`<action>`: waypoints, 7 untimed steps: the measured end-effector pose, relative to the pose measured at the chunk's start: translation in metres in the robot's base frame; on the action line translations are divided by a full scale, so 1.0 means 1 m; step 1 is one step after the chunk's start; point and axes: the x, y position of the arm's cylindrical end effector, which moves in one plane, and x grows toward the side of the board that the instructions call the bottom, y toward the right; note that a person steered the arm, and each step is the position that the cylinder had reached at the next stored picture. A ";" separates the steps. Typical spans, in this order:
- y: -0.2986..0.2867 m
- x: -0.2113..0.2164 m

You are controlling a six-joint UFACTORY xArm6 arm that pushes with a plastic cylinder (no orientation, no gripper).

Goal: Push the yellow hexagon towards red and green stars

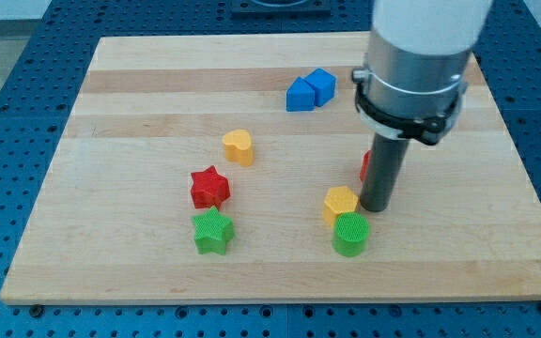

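Note:
The yellow hexagon (340, 202) lies right of the board's middle, touching a green round block (351, 234) just below it. My tip (376, 207) rests on the board right beside the hexagon's right side. The red star (209, 187) and the green star (213, 231) sit together well to the view's left of the hexagon, red above green.
A yellow heart-shaped block (239, 146) lies above the stars. Two blue blocks (309, 90) sit near the board's top. A red block (365, 166) is mostly hidden behind the rod. The wooden board (111, 113) lies on a blue perforated table.

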 end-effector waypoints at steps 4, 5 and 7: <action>-0.024 0.012; -0.027 0.014; -0.058 0.016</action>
